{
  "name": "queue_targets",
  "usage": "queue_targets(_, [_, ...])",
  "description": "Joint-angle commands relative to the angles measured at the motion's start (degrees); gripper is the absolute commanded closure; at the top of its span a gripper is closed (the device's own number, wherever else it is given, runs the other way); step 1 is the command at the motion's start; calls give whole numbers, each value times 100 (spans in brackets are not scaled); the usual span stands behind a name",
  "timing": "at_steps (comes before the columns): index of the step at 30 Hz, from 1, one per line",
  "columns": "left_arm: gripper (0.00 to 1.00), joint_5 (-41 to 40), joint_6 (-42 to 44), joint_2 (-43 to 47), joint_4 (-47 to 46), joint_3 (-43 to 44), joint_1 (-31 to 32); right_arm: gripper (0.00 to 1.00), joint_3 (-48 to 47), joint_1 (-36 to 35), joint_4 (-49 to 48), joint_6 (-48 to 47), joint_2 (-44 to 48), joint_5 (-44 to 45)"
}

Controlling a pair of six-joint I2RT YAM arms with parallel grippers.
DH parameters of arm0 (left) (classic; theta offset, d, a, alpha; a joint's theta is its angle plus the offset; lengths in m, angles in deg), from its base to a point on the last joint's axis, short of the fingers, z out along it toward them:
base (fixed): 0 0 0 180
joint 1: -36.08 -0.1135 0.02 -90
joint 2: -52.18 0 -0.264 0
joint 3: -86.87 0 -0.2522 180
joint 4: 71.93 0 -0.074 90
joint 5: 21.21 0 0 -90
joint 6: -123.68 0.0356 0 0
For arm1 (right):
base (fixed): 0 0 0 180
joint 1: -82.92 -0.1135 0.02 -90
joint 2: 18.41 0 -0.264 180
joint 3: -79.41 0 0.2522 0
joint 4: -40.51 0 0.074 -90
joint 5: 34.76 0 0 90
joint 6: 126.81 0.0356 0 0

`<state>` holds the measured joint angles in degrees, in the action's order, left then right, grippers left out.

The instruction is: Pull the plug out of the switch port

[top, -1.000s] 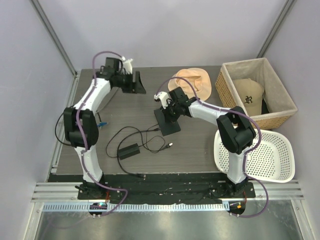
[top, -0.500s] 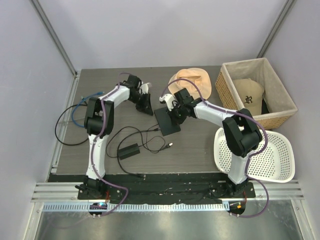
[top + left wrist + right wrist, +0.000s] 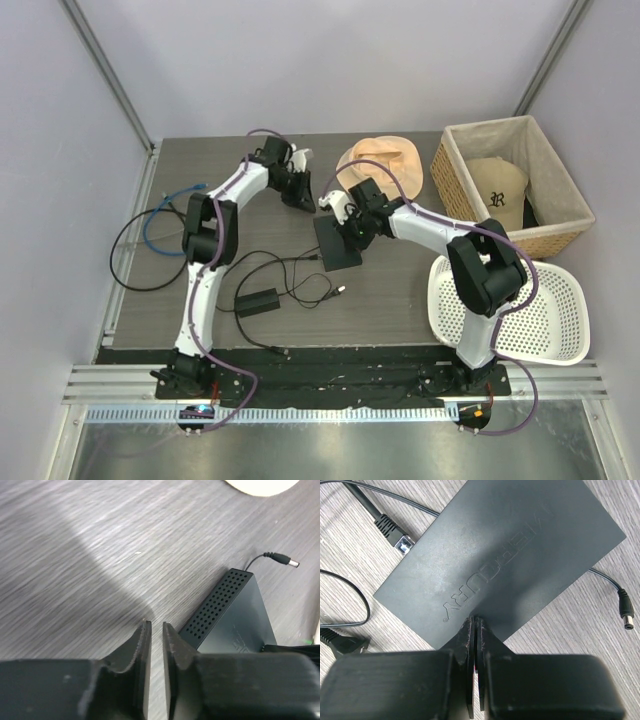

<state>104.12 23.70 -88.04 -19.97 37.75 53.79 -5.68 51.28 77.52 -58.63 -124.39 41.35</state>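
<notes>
The flat black switch lies mid-table and also shows in the left wrist view and the right wrist view. Its ports are hidden. The bright-blue cable lies coiled at the far left, and its plug is free on the table, well apart from the switch. My right gripper is shut and empty, with its tips over the switch's near edge. My left gripper is behind and to the left of the switch. Its jaws are nearly together with only table between them.
A black adapter brick and thin black leads lie in front of the switch. A silver-tipped plug and a barrel plug lie beside it. A tan hat, a wicker basket and a white basket stand to the right.
My left arm has come down toward the table near the switch. The blue cable now lies in the open at the left. The right gripper stayed on the switch.
</notes>
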Motion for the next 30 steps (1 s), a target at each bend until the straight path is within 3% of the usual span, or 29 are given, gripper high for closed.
queue_targets(1, [79, -273, -170, 1116, -65, -39, -233, 99, -47, 70, 400, -164, 296, 141])
queue_targets(4, [59, 315, -75, 1742, -163, -566, -277, 99, -197, 70, 505, -182, 332, -96])
queue_targets(7, [48, 1036, 83, 2104, 98, -1059, -277, 99, -276, 70, 584, -191, 262, -289])
queue_targets(13, [47, 1713, 488, 1815, 768, -1718, -260, 99, -320, 79, 576, -182, 95, -430])
queue_targets(20, [48, 1485, 506, 1656, 444, -2289, -119, 99, -162, 70, 558, -121, 129, -448])
queue_targets(30, [52, 1591, 576, 1191, 627, -2010, 74, 99, 110, 70, 453, -120, 226, -334])
